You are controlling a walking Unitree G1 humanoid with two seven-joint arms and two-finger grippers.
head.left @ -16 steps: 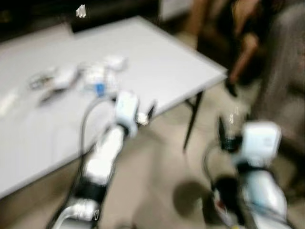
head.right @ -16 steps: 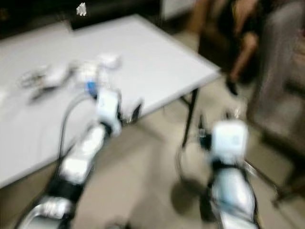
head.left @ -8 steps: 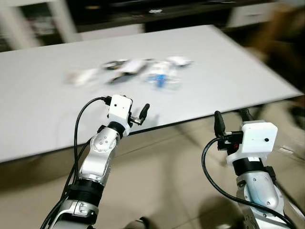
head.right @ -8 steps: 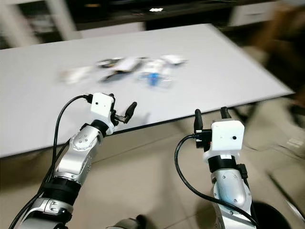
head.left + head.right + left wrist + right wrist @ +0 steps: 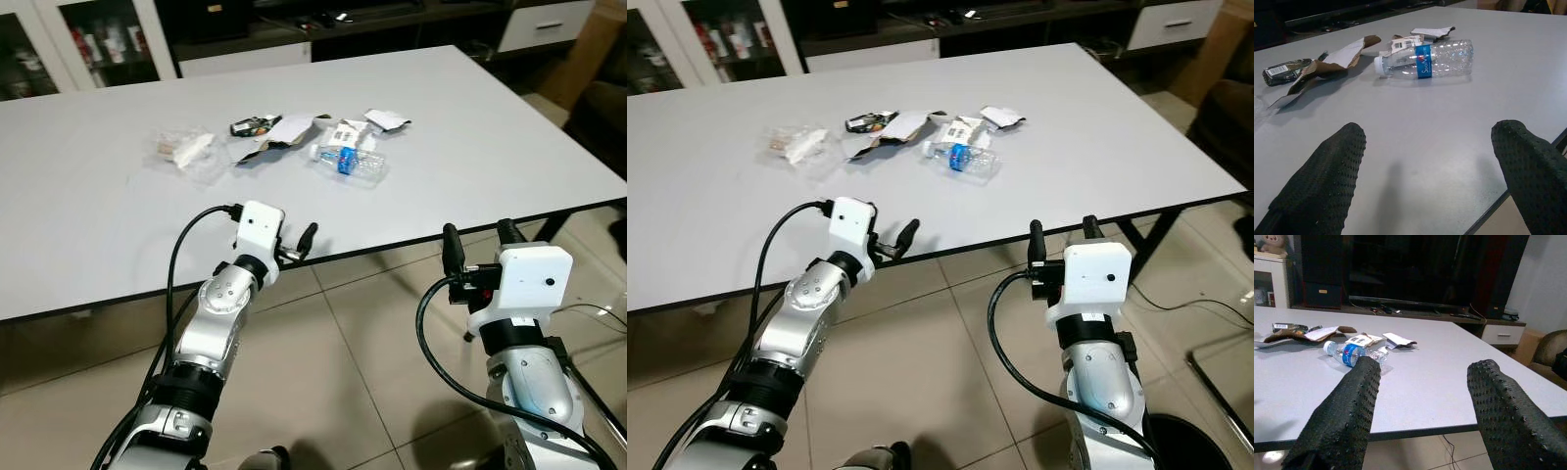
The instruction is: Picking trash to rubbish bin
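Observation:
Trash lies in a loose group on the far half of the white table (image 5: pixel 470 166). It includes a clear plastic bottle (image 5: pixel 351 163) with a blue label lying on its side, torn brown-and-white cardboard (image 5: pixel 284 130), a dark wrapper (image 5: pixel 253 124), white paper scraps (image 5: pixel 387 118) and a crumpled clear bag (image 5: pixel 186 149). My left gripper (image 5: pixel 297 245) is open and empty at the table's front edge, pointing toward the bottle (image 5: pixel 1425 58). My right gripper (image 5: pixel 478 231) is open and empty, just in front of the same edge and further right. A dark round rim (image 5: pixel 1185 446), perhaps a bin, sits on the floor by my right side.
White cabinets with glass doors (image 5: pixel 59 49) and a low TV unit (image 5: pixel 1415 308) stand behind the table. A brown armchair (image 5: pixel 1225 108) is at the right. A table leg (image 5: pixel 1141 240) and a cable (image 5: pixel 1215 313) are on the beige tiled floor.
The camera swung left from the table's right corner to face the table squarely, and the blur cleared. Both arms kept about the same raised pose, grippers open.

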